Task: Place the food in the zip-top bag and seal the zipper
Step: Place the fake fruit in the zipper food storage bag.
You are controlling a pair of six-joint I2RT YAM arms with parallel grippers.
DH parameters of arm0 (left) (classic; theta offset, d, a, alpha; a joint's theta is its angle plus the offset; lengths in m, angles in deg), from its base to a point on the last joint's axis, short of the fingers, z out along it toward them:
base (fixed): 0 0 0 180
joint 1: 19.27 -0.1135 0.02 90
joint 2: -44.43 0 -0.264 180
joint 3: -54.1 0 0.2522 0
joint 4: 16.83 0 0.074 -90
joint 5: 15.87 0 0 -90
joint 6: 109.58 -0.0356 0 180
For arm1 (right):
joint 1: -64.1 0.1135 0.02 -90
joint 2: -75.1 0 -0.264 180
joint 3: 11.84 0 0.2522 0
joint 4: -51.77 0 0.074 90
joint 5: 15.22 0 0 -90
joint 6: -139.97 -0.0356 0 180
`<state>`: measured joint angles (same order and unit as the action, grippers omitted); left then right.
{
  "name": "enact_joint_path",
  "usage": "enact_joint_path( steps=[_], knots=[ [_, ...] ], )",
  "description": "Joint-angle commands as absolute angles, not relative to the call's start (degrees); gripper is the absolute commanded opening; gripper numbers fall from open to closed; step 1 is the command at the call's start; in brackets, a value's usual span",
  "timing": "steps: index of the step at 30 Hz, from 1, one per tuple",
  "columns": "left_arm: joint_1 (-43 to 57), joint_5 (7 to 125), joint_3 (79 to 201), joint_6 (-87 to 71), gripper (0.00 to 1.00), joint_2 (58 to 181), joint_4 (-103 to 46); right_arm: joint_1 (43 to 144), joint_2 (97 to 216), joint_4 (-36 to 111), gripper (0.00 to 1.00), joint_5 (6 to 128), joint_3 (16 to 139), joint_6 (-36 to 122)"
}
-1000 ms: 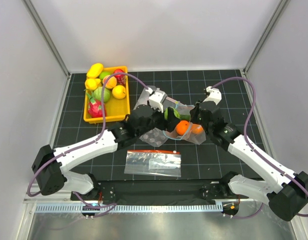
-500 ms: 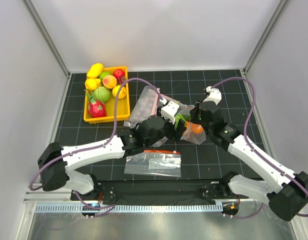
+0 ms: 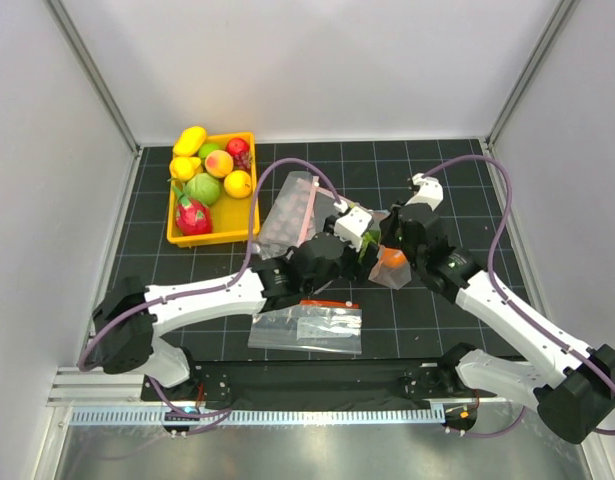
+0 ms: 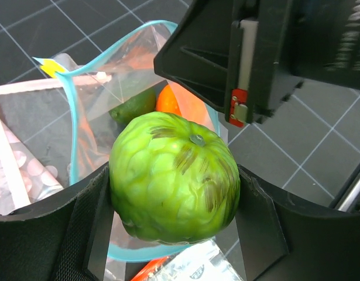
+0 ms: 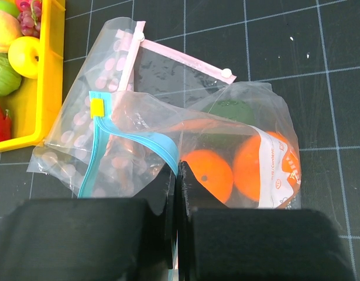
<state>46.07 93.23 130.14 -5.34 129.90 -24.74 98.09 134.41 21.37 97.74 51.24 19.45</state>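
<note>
Green and knobbly, a custard apple (image 4: 174,170) sits clamped in the left tool (image 4: 175,219), above the gaping mouth of the zip-top bag (image 4: 98,99). The right tool (image 5: 177,193) is pinched shut on the bag's rim by the teal zipper (image 5: 93,153), oranges (image 5: 210,172) inside just ahead.

zip-top bag (image 4: 95,99) mouth gaping, right hand (image 5: 178,178) crowding its rim

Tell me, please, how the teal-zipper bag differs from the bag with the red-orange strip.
The zip-top bag is crinkled and bulging, with oranges and a green fruit inside; the red-orange-strip bag lies flat, no fruit in it. The zip-top bag's mouth gapes open, its edge pinched by the right gripper; the red-orange-strip bag lies untouched. Both are clear plastic bags on the black grid mat.
</note>
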Motion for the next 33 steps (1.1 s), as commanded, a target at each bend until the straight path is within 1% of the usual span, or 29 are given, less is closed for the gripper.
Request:
enact_joint_path(
  steps=[1, 3, 6, 8, 10, 11, 12, 14, 15, 17, 18, 26, 30, 33],
  knots=[
    [46.38, 94.08, 133.77, -6.66, 0.57, 132.84, -21.88, 97.93, 132.23, 24.83, 0.01, 98.51, 50.88, 19.12],
    [46.38, 95.48, 134.73, -7.19, 0.57, 134.86, -22.32, 97.93, 132.14, 24.74, 0.01, 98.60, 50.79, 19.03],
    [45.86, 100.93, 134.57, -7.01, 0.57, 136.18, -21.89, 97.93, 131.70, 24.74, 0.01, 98.77, 50.61, 18.95],
    [44.63, 99.54, 134.39, -6.05, 0.57, 136.45, -21.89, 97.93, 131.35, 24.92, 0.01, 98.77, 50.53, 18.94],
    [43.32, 94.47, 134.65, -4.99, 0.60, 137.15, -21.89, 97.93, 131.18, 25.09, 0.01, 98.95, 50.26, 18.86],
    [43.05, 92.52, 134.91, -4.47, 0.64, 137.50, -21.97, 97.93, 131.00, 25.09, 0.01, 99.04, 50.26, 18.77],
    [42.78, 91.02, 135.18, -3.77, 0.72, 137.77, -21.97, 97.93, 130.83, 25.18, 0.01, 99.13, 50.00, 18.77],
    [42.60, 88.65, 135.88, -3.23, 0.79, 138.65, -22.06, 97.93, 130.47, 25.62, 0.01, 99.39, 49.74, 18.77],
    [42.60, 88.37, 135.97, -2.88, 0.88, 138.74, -21.97, 97.93, 130.21, 25.80, 0.01, 99.48, 49.56, 18.77],
    [42.60, 87.76, 135.80, -2.53, 0.94, 138.48, -21.89, 97.93, 130.03, 25.62, 0.01, 99.56, 49.56, 18.77],
    [42.60, 87.15, 135.71, -2.44, 1.00, 138.13, -21.80, 97.93, 130.12, 25.71, 0.01, 99.57, 49.47, 18.77],
    [42.43, 87.14, 134.48, -1.65, 1.00, 133.21, -22.50, 97.93, 129.95, 25.80, 0.01, 99.56, 49.47, 18.68],
    [42.52, 93.02, 133.78, 0.01, 0.98, 129.18, -25.66, 97.93, 129.68, 25.71, 0.01, 99.83, 49.38, 18.68],
    [42.25, 98.91, 131.32, 3.61, 0.92, 126.97, -25.58, 97.93, 129.51, 25.71, 0.01, 100.00, 49.38, 18.68]
  ],
)
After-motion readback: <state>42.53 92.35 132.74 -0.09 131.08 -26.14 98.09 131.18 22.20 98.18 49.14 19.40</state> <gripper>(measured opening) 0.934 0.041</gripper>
